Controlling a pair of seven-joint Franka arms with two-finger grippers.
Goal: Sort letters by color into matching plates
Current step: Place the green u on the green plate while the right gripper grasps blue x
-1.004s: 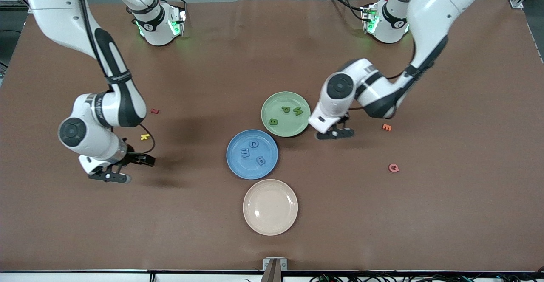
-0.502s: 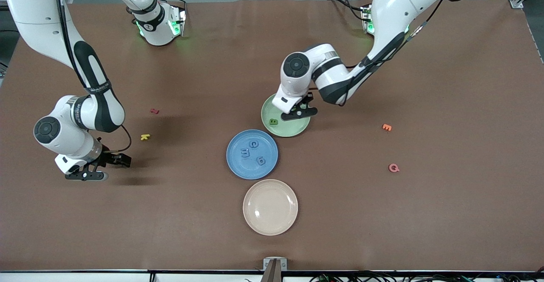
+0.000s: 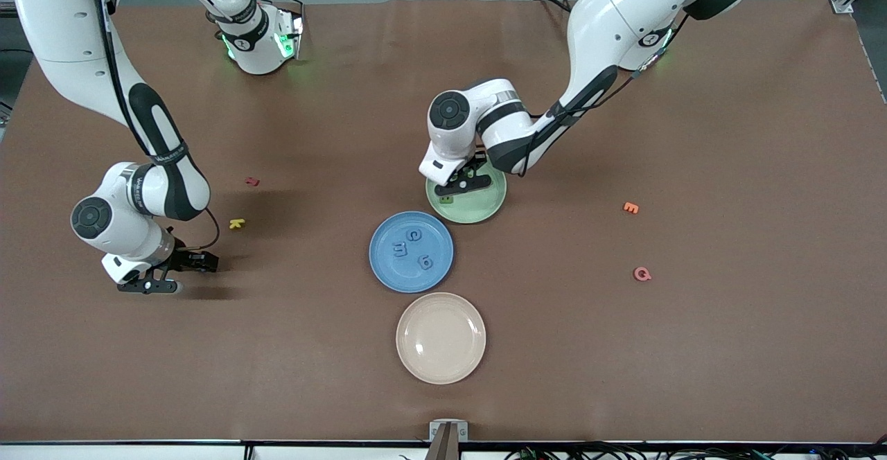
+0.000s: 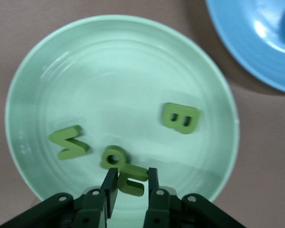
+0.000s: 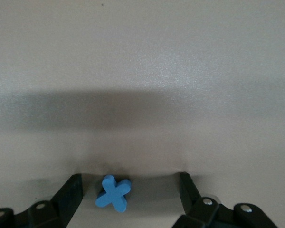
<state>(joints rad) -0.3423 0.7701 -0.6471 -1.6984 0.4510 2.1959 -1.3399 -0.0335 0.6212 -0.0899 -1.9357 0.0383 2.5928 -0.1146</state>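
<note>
Since a second ago the left arm has swung from the bare table beside the green plate (image 3: 485, 207) to a spot over it, and the right arm has shifted toward its own end of the table.

Brown matte cloth covers the table (image 3: 693, 349). Three round shallow plates sit mid-table in a line: the green plate farthest from the front camera, the blue plate (image 3: 388, 266) nearer, touching or nearly touching it, and a cream plate (image 3: 441, 337) nearest, glossier than the others.

The left gripper (image 4: 129, 183) hangs low over the green plate, its fingers pinched on a green U letter (image 4: 132, 179) whose lower part they hide. Three more thick foam letters lie flat in that plate: a green B (image 4: 180, 118), a green N (image 4: 69, 142) and a green P (image 4: 114, 156), the P partly overlapped by the held piece. Much of this plate is covered by the arm in the front view.

Three blue letters (image 3: 412, 247) lie in the blue plate.

The right gripper (image 5: 128, 197) stands low at the table with fingers spread wide around a blue X letter (image 5: 113, 192), which lies flat, closer to one finger, not gripped.

Small red, yellow, orange and pink letters lie scattered apart.
</note>
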